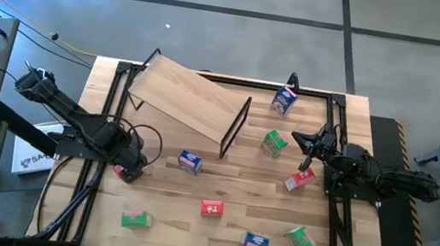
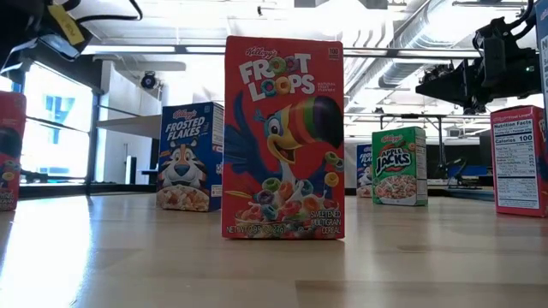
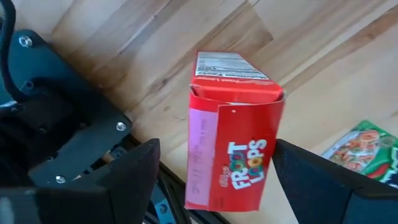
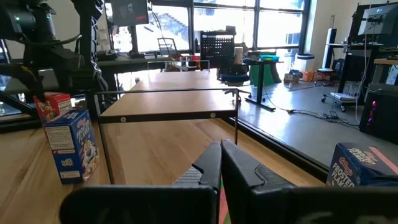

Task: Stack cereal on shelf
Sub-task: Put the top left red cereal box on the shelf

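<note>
Boxes lie scattered over the table (image 1: 189, 222), nine by our count. We see the shelf (image 1: 185, 94) near the far edge, its long axis slanting from the far left corner toward the middle, with the black frame end (image 1: 235, 128) at its inner end. A blue box (image 1: 284, 99) stands by the far right corner and a green one (image 1: 273, 142) just beside the frame end. Another blue box (image 1: 189, 162) and a red one (image 1: 211, 209) sit mid-table. Along the near edge are a green box (image 1: 136, 219), a blue (image 1: 254, 242) and a green (image 1: 300, 238).

Our left gripper (image 3: 214, 180) is low by the left edge, fingers (image 3: 134, 177) spread wide either side of a red Froot Loops box (image 3: 233, 158), not touching it. Our right gripper (image 4: 220, 163) hovers near the right edge with fingers pressed together, empty, pointing along the shelf; a red box (image 1: 299, 180) lies close to it
</note>
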